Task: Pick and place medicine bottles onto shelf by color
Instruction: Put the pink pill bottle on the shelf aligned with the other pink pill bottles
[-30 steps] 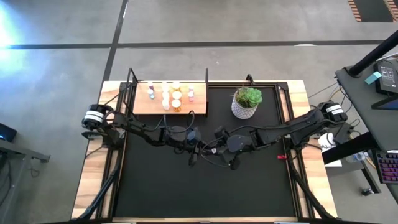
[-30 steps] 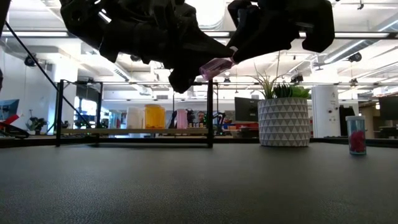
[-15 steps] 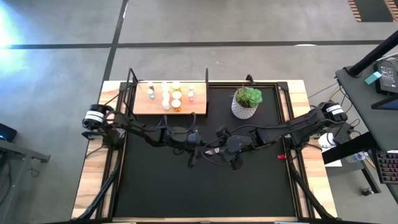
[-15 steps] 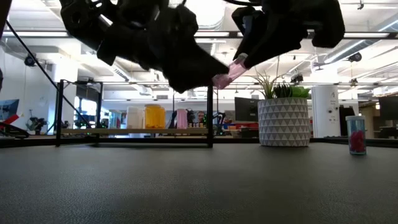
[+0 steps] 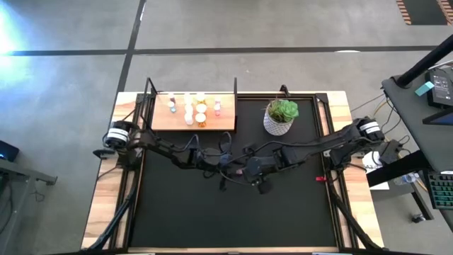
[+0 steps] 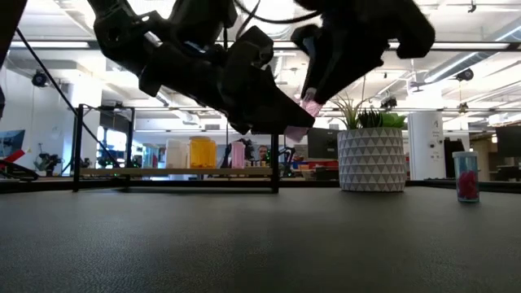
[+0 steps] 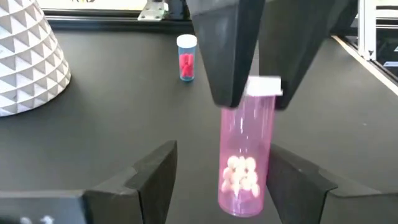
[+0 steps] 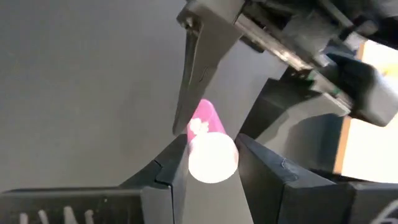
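Note:
A pink see-through medicine bottle [image 7: 247,155] with a white cap and white pills hangs in mid-air over the middle of the black mat. My right gripper [image 8: 211,169] is shut on it. My left gripper [image 7: 219,180] is open, one finger on either side of the bottle's lower body; I cannot tell whether it touches. The two grippers meet at mid-table in the high view [image 5: 237,168]. The wooden shelf [image 5: 223,122] at the far left holds several white, orange and pink bottles [image 5: 195,110] standing on their bases. My right gripper pinches the bottle at its white-capped end [image 8: 212,157] between its two fingers. In the left wrist view, its fingers [image 7: 227,62] come down from above onto the cap end. The bottle hangs tilted below them, cap up, clear of the mat [image 6: 303,118].
A white patterned pot with a green plant [image 5: 281,117] stands right of the shelf. A small bottle of red pills [image 5: 320,178] stands near the mat's right edge and shows in the low view [image 6: 466,175]. The mat's near half [image 5: 233,219] is bare.
My right gripper has lowered a little and tipped the pink bottle from nearly level to steeply tilted, cap up. My left gripper has moved toward the table's right, up to the bottle, and its fingers now stand around the bottle's lower end.

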You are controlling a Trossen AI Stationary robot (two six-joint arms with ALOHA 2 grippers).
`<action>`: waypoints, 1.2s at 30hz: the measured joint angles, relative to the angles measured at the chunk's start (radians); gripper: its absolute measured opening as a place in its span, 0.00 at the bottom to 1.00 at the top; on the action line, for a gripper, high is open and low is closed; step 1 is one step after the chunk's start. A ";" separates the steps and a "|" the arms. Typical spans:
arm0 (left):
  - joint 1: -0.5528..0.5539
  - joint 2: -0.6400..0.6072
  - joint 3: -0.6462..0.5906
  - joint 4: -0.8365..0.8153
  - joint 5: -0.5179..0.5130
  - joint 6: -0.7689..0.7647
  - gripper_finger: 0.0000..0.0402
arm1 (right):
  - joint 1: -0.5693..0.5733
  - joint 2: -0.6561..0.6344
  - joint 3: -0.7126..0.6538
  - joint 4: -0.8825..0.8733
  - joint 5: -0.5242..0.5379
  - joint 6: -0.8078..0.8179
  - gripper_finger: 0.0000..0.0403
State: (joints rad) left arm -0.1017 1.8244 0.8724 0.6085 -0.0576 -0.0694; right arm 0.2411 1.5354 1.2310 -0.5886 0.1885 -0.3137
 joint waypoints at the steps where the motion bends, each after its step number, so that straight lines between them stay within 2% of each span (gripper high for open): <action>1: 0.000 0.001 0.001 0.000 -0.001 -0.001 0.53 | -0.002 0.017 0.014 -0.016 0.001 0.002 0.28; 10: 0.002 -0.004 0.002 -0.008 -0.006 -0.003 0.53 | -0.024 0.125 0.118 -0.123 -0.005 0.003 0.28; 24: 0.004 -0.008 0.002 -0.044 -0.039 -0.033 0.53 | -0.048 0.136 0.155 -0.137 -0.005 0.000 0.28; 36: 0.006 -0.008 -0.001 -0.082 -0.038 -0.057 0.36 | -0.052 0.135 0.155 -0.162 -0.004 0.006 0.28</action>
State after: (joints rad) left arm -0.0959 1.8168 0.8719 0.5266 -0.0956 -0.1265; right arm 0.1890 1.6703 1.3857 -0.7509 0.1848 -0.3073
